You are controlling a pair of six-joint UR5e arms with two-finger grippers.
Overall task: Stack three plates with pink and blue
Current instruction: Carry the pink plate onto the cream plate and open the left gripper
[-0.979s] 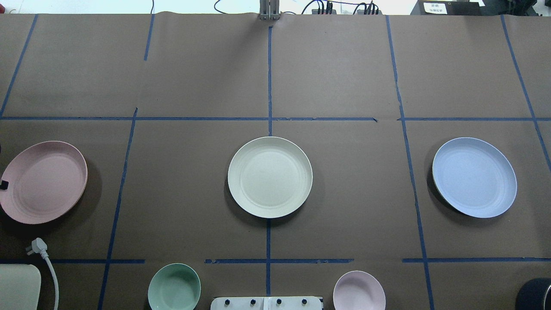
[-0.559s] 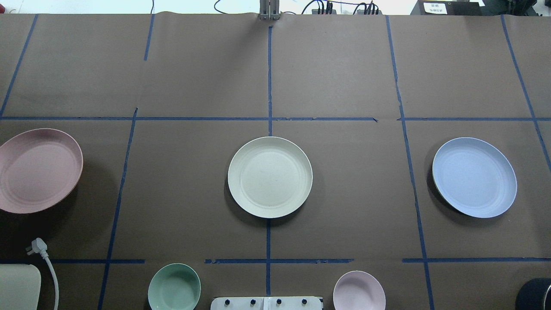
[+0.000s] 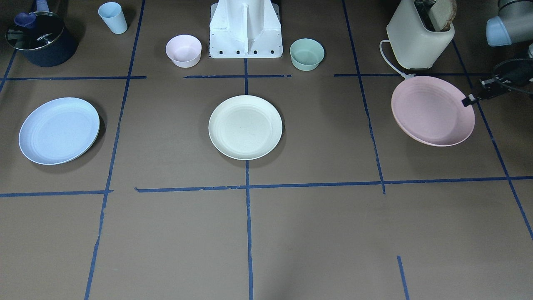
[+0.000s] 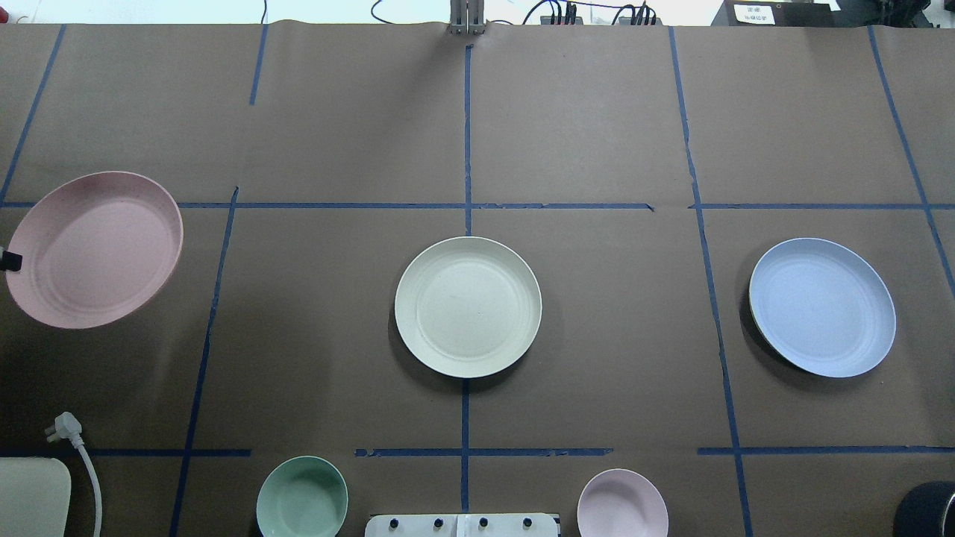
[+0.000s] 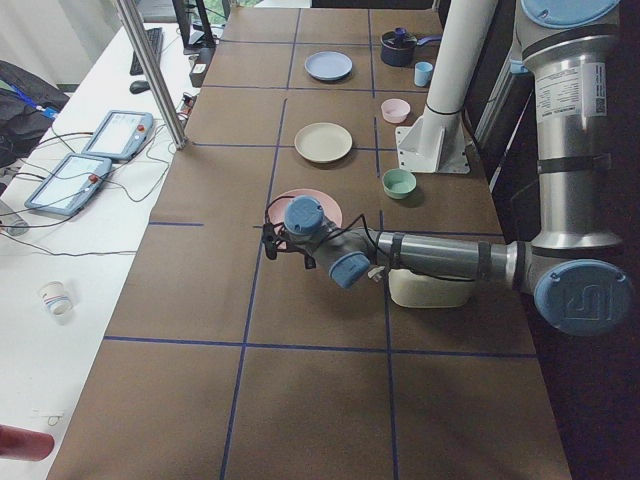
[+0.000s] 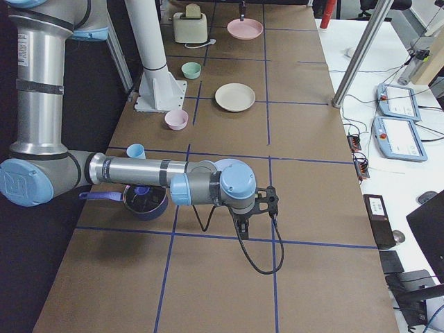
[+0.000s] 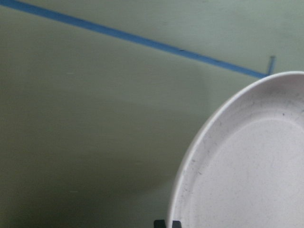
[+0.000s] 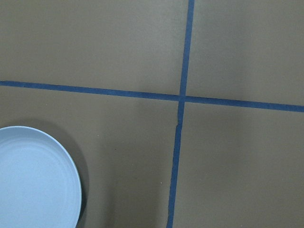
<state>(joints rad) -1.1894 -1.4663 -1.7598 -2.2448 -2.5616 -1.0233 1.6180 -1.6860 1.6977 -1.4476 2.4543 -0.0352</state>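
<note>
The pale pink plate (image 4: 93, 250) hangs tilted above the table at the left, with its shadow below it. My left gripper (image 4: 11, 261) is shut on its rim; the grip also shows in the front view (image 3: 468, 100). The lower right of the left wrist view is filled by the pink plate (image 7: 247, 161). The cream-white plate (image 4: 468, 306) lies flat at the table's centre. The pale blue plate (image 4: 822, 306) lies at the right and shows in the right wrist view (image 8: 33, 180). My right gripper (image 6: 243, 217) hovers over bare table away from the blue plate; I cannot tell if it is open.
A small green bowl (image 4: 302, 497) and a small pink bowl (image 4: 622, 503) flank the robot base (image 3: 245, 29). A toaster (image 3: 420, 35) and its plug (image 4: 67, 426) sit near the pink plate. A dark pot (image 3: 39, 39) and a blue cup (image 3: 113, 17) stand on the near side of the blue plate.
The pink plate has come up off the table in the left gripper and moved toward the far side and slightly inward. The cream and blue plates have not moved.
</note>
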